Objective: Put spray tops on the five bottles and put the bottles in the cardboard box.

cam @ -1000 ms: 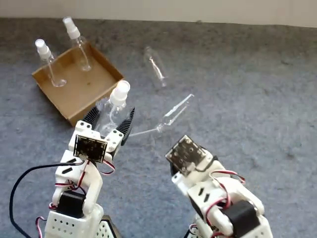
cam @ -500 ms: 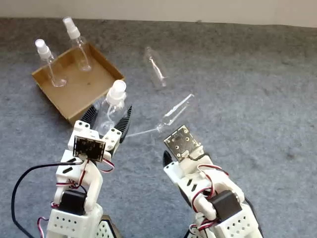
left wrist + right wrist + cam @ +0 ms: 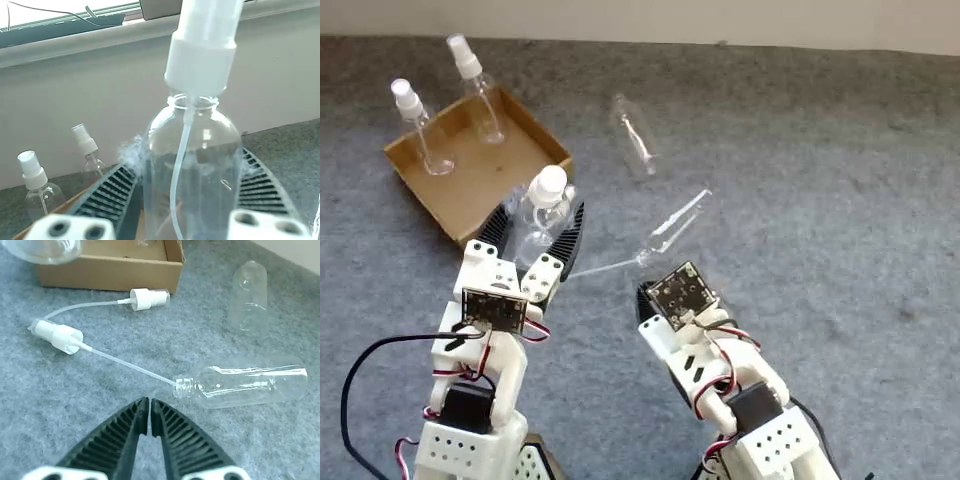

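Note:
My left gripper (image 3: 538,232) is shut on a clear bottle (image 3: 542,215) with a white spray top (image 3: 548,181) on its neck, held upright just off the near corner of the cardboard box (image 3: 525,140). Up close, the bottle (image 3: 192,170) sits between the ribbed fingers (image 3: 107,195). Two capped bottles (image 3: 423,133) (image 3: 480,95) stand in the box. An empty bottle (image 3: 632,135) lies beyond. My right gripper (image 3: 150,415) is shut and holds nothing, just short of a lying bottle (image 3: 245,385) whose neck takes the tube of a loose spray top (image 3: 57,335). A second loose top (image 3: 150,297) lies by the box.
Grey carpet covers the table, with open room to the right of the lying bottles. A pale wall (image 3: 720,20) runs along the far edge. The box wall (image 3: 110,272) stands close behind the loose spray tops.
The left arm has carried its bottle a little toward the box. The right arm has swung left and forward toward the lying bottle.

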